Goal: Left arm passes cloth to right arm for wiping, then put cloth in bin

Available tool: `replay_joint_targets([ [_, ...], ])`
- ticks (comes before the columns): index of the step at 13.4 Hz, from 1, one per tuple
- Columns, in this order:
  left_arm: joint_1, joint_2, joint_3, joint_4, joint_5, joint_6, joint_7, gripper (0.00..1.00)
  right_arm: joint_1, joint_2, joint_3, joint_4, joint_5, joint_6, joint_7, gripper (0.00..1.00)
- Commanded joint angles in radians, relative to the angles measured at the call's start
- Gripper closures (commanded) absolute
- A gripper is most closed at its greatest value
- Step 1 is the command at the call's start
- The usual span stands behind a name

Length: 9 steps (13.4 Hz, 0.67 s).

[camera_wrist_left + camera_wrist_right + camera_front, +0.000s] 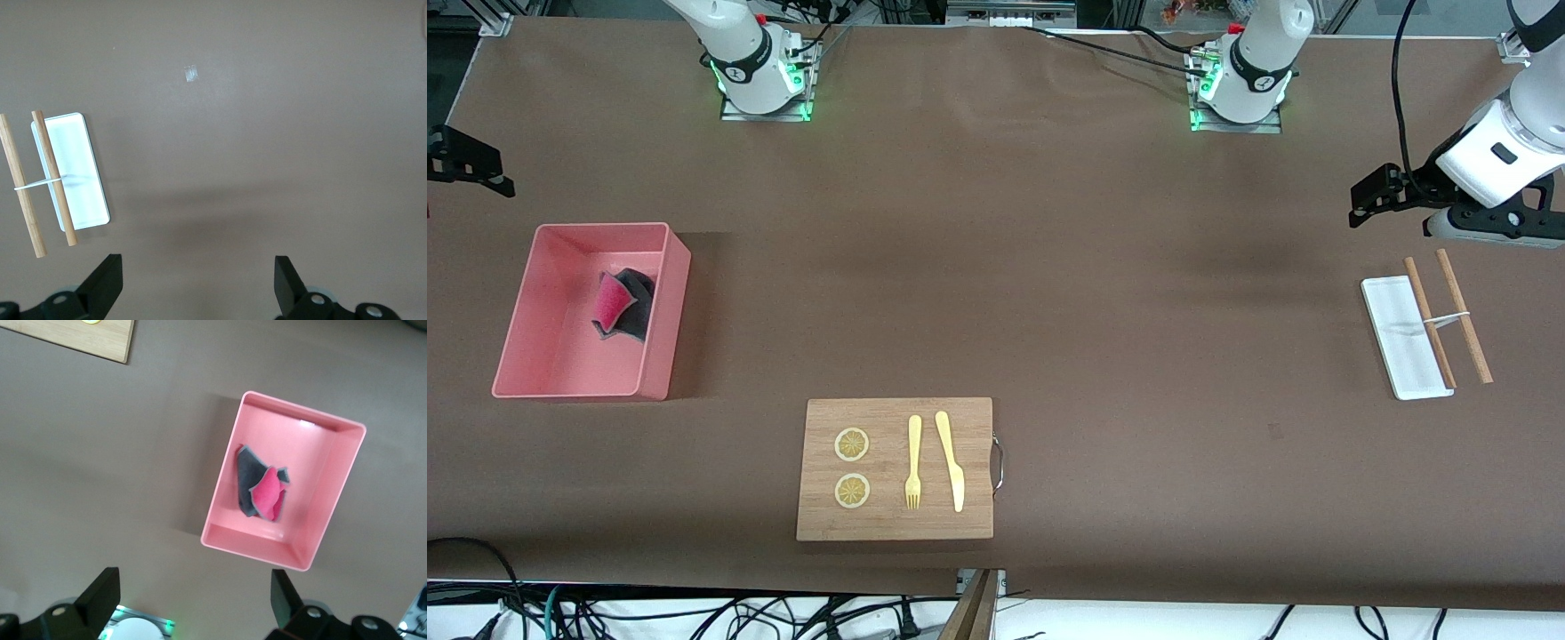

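Left gripper (195,287) hanging wide open with nothing in it, up over bare table near the white tray (72,171) and the two banded wooden sticks (37,181) at the left arm's end. Right gripper (193,603) same deal, fingers spread and empty, high over the table beside the bin (347,473). Cloth (621,305) already lying crumpled inside the bin (663,311), pink face and grey face both showing. Looks pretty much finished: handover, wipe and drop apparently done, nothing obvious left. Cutting board (894,524) with fork, knife and lemon slices sitting untouched nearer the camera.
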Motion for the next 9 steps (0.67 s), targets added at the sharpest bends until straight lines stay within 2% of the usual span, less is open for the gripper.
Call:
replay_joint_targets([
  [1, 0.001, 0.003, -0.003, 0.015, -0.004, -0.007, 0.009, 0.00, -0.032, -0.074, 0.071, -0.096, -0.019, 0.010, 0.176, 0.00],
  [4, 0.001, 0.001, -0.003, 0.015, -0.004, -0.007, 0.009, 0.00, -0.032, -0.073, 0.106, -0.095, -0.019, -0.011, 0.312, 0.00],
  [9, 0.001, 0.003, -0.003, 0.015, -0.004, -0.007, 0.009, 0.00, -0.032, -0.048, 0.100, -0.067, -0.022, -0.013, 0.300, 0.00],
])
